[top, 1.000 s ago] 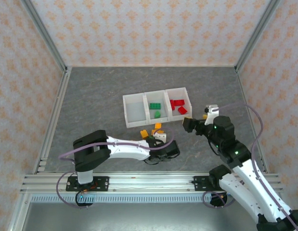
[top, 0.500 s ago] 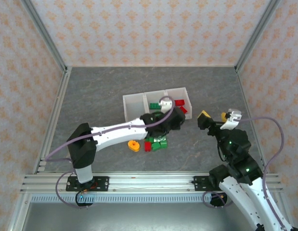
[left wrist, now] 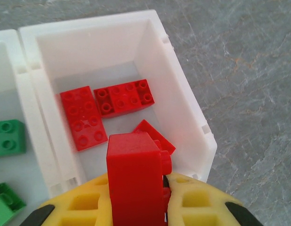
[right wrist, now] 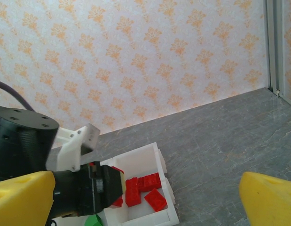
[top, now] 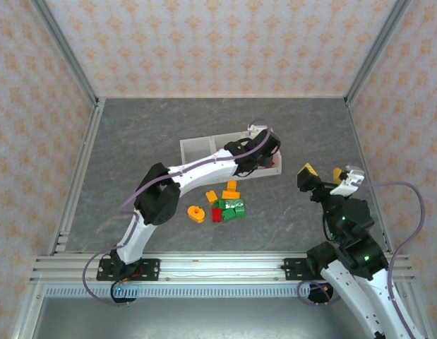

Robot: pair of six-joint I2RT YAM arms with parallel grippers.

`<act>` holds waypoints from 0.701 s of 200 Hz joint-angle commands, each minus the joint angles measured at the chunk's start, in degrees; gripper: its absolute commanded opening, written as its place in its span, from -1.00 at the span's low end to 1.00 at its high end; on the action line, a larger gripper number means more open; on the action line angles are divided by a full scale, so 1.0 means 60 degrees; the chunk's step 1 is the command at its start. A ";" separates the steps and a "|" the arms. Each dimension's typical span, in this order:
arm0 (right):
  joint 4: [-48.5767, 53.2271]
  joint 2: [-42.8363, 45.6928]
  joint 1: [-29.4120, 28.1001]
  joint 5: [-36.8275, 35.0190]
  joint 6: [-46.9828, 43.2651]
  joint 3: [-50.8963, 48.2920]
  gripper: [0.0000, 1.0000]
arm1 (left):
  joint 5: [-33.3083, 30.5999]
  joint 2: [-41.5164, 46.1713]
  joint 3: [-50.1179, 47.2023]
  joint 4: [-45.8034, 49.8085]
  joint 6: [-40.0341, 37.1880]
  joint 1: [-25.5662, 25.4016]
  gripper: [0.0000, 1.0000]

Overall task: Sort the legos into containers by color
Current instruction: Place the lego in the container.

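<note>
One red brick (left wrist: 133, 174) sits pinched upright in my left claw (left wrist: 136, 207), past the near rim of the white bin (left wrist: 185, 108) of reds (left wrist: 124, 96) and over it; I'd release it here.

Glossy plastic red brick (left wrist: 133, 183); white bin (left wrist: 183, 108) plastic, seemingly matt.

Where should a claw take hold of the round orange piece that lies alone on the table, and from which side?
Come from straight above and pinch the round orange piece across its outer rim. It seems to lie flat, hole up, with bare table around it, so there is room on both sides; the other bricks lie apart.
</note>
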State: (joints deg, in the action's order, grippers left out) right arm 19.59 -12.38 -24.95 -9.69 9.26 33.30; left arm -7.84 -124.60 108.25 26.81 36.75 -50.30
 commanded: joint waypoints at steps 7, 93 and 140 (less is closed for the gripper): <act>-0.0233 0.0203 0.0012 -0.0201 0.0054 -0.0093 1.00 | 0.0196 -0.0161 0.0719 0.0125 -0.0470 0.0216 -0.51; -0.0196 0.0218 0.0013 -0.0207 0.0005 -0.0101 1.00 | 0.0420 -0.0685 0.1178 -0.0322 -0.0760 0.0516 -0.22; -0.0214 0.0217 0.0013 -0.0215 -0.0004 -0.0128 1.00 | 0.0356 -0.0160 0.1148 -0.0329 -0.1078 0.0508 0.18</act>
State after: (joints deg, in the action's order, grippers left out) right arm 19.57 -11.97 -24.95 -9.69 9.23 33.30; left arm -5.37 -127.22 113.54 25.47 32.40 -47.35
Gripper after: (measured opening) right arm 0.998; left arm 0.550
